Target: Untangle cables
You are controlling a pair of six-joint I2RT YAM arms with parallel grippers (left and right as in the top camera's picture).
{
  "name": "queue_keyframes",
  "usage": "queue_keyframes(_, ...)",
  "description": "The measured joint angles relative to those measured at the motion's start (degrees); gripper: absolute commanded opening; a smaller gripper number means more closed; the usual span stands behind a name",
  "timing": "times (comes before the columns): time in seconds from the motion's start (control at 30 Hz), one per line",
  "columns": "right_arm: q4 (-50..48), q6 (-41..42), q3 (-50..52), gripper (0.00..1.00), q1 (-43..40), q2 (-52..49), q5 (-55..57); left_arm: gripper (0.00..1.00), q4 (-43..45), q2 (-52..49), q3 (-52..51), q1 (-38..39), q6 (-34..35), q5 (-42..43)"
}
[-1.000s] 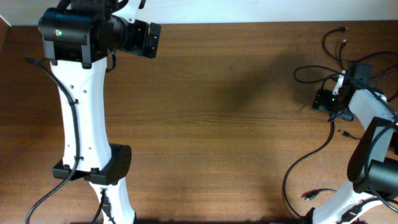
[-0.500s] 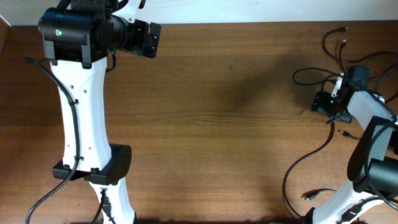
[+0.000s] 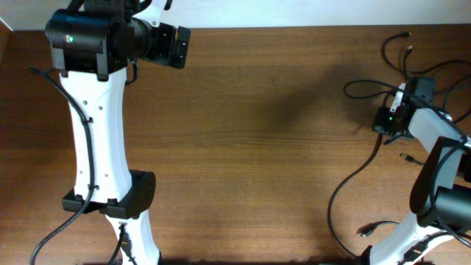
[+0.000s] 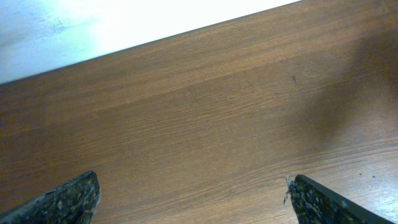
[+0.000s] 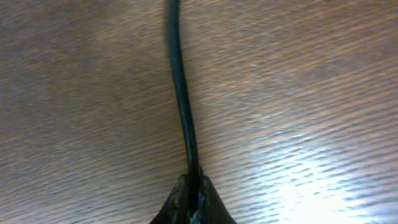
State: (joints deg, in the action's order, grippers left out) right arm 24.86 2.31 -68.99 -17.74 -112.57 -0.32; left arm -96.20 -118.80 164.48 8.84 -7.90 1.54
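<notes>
Left arm [image 3: 103,125]: white shell is showing small dark screw dots, black housings capping its ends.
Green light [image 3: 71,38]: glowing on black housing.
Harness cord [image 3: 90,143]: thick, black, running along the white link.
Right arm [image 3: 436,126]: white links, black joints.
Left end effector [image 4: 191,186]: black fingers [image 4: 65,200] are showing rough, grey-speckled tips.

Across the table [image 3: 257,147] the middle lies open for passage; cables [image 5: 179,93] clutter the right edge.

We see a brown wooden bench [image 3: 257,147] with fine grain running along its length. Behind its far edge lies a pale white strip [image 3: 294,13], brightly lit. A soft shadow [image 3: 294,103] falls near the middle of the bench.
</notes>
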Motion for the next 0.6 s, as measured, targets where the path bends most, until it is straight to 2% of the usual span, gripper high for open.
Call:
queue_keyframes(0.17, 3.43, -0.39, -4.52, 0.04, 2.45, -0.68, -0.50, 0.99, 0.83, 0.00, 0.00, 0.00, 0.00, 0.00)
queue_keyframes(0.37, 14.34, -1.77, -19.89, 0.04, 4.22, -1.07, -1.55, 0.99, 0.59, 0.00, 0.00, 0.00, 0.00, 0.00)
queue_keyframes(0.6, 18.03, -2.29, -30.86, 0.04, 5.53, -1.07, -2.14, 0.99, -0.02, 0.00, 0.00, 0.00, 0.00, 0.00)
